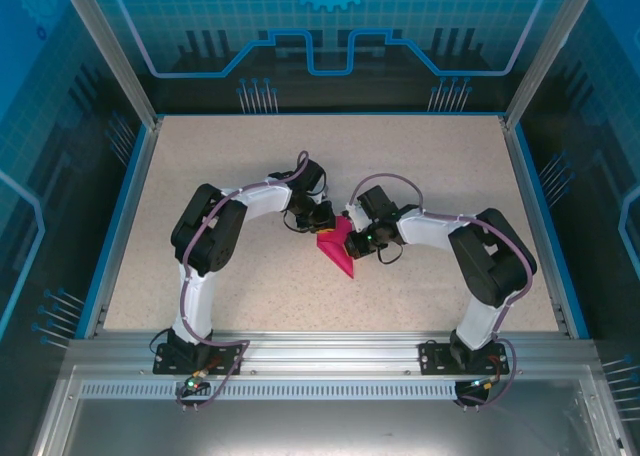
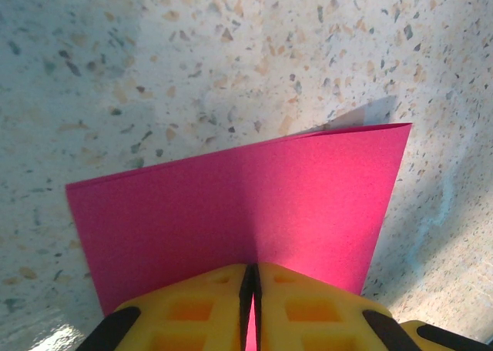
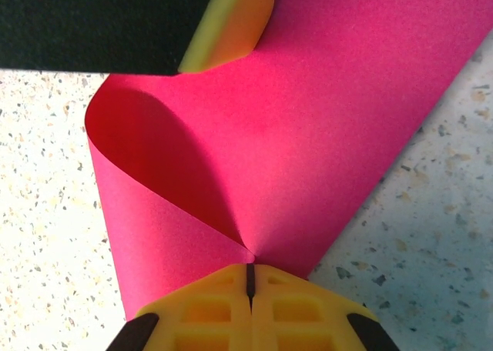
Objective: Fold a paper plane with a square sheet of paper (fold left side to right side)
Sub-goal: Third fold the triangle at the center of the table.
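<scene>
- Jaws, left gripper (image 2: 251, 289): nearly closed, pressed against the face of the pink sheet of paper (image 2: 246, 205). A thin pink sliver showed in the slit between its two yellow fingers (image 2: 192, 312), at bottom centre of the left wrist view.
- Jaws, right gripper (image 3: 249, 278): pressed together at bottom centre of the right wrist view. They pinched the sheet where its curled layers met in a point.
- Sheet, top view: lay at the centre of the frame, held between the two grippers. It appeared as a narrow wedge tapering toward the bottom of the frame. Whether its lower tip touched the surface could not be told.
- Sheet, left wrist view: a flat panel rose from the fingers across the middle of the frame. Its upper edge slanted up to a corner at the right.
- Sheet, right wrist view: bent over in a loose, uncreased curl at the left of the frame. A broad band of it ran to the upper right corner.
- Pad of the left gripper (image 3: 231, 24): yellow, at upper centre of the right wrist view, against the sheet.
- Table (image 1: 230, 166): speckled beige, beneath the sheet.
- Arms, top view: both were bent inward and met near the centre.
</scene>
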{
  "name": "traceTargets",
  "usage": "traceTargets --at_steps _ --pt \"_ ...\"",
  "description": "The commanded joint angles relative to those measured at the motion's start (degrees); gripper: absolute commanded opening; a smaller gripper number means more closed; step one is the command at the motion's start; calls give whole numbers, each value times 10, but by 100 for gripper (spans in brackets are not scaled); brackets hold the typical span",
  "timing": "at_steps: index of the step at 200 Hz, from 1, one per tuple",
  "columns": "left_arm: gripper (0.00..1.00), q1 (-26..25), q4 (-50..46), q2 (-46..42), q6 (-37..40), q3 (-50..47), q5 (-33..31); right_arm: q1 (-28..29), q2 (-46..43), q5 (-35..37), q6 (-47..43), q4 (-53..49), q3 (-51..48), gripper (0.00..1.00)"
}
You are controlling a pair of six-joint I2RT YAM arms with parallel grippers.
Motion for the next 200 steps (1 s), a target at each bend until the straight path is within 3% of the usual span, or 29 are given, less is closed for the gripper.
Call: traceTargets --at_steps 1,85,150,200 --pt "16 -12 -33 29 7 -2 -23 -11 16 -5 1 -14 15 0" --pt "19 -10 -57 8 18 18 -25 -10 31 8 4 -44 1 0" --pt "34 15 -127 -62 47 87 -33 -10 34 17 14 -45 -24 0" --pt "24 11 -54 -149 5 -47 12 -10 31 16 11 -41 -27 0"
